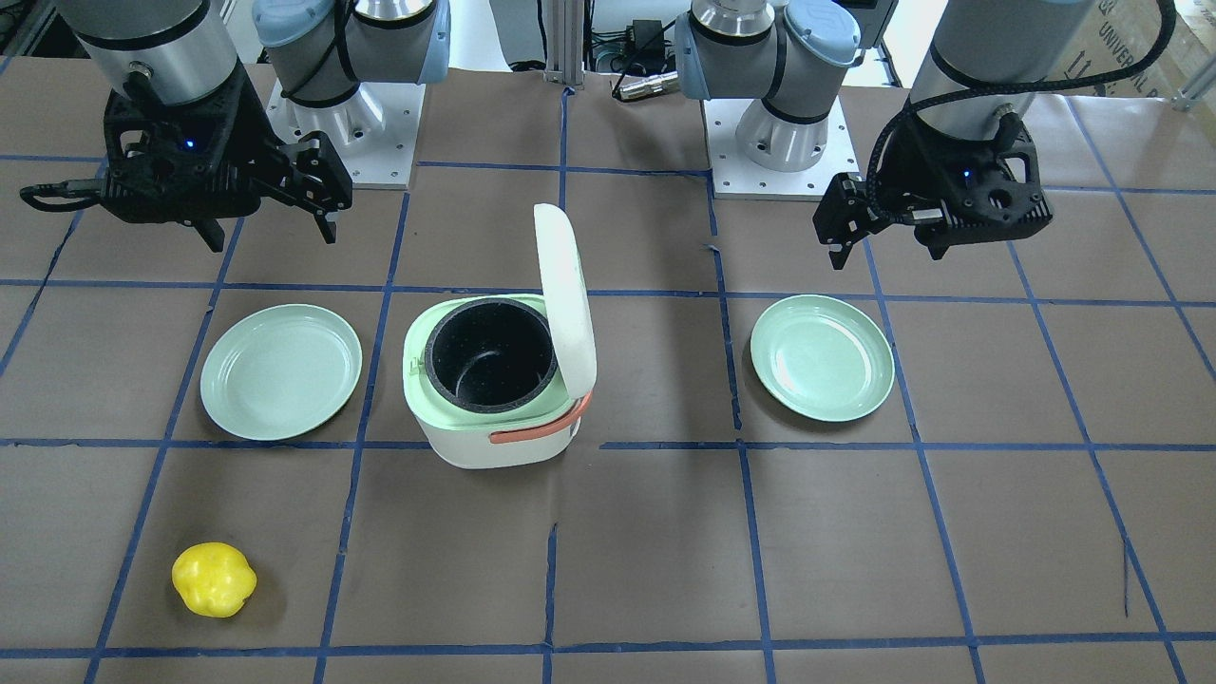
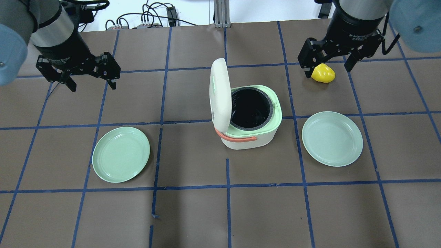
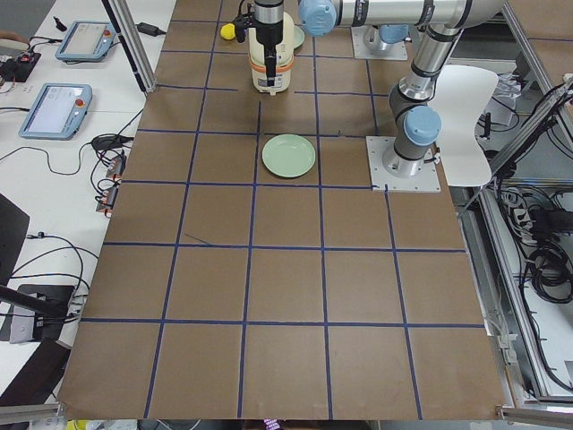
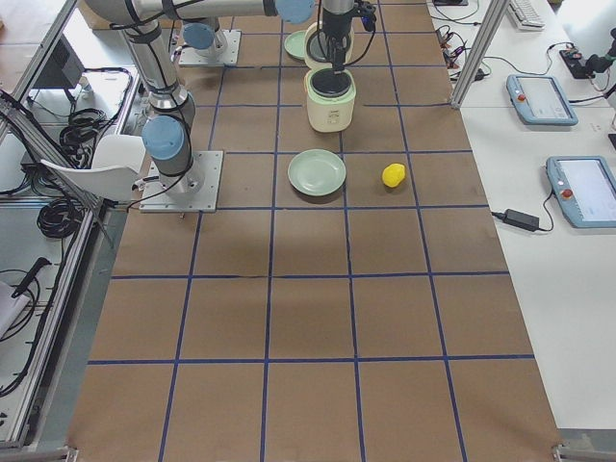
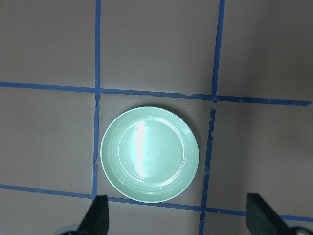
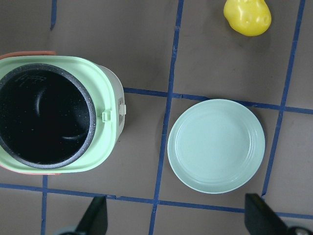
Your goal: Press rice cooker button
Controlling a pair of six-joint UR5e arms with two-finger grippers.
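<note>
The white rice cooker (image 2: pixel 248 137) stands mid-table with its orange handle down at the side. Its lid (image 2: pixel 219 94) stands open and upright, baring the pale green rim and the black inner pot (image 1: pixel 489 353). A small white tab (image 6: pixel 113 113) sits on the rim's edge opposite the lid. My left gripper (image 2: pixel 93 86) hangs open and empty, high over the table's left part. My right gripper (image 2: pixel 327 70) hangs open and empty to the cooker's right. The right wrist view shows the cooker (image 6: pixel 105 147) at its left. Neither gripper touches the cooker.
A pale green plate (image 2: pixel 121 154) lies left of the cooker, below my left gripper (image 5: pixel 177 218). A second plate (image 2: pixel 332 138) lies right of the cooker. A yellow toy pepper (image 2: pixel 322 73) lies beyond the right plate. Blue tape lines grid the brown table.
</note>
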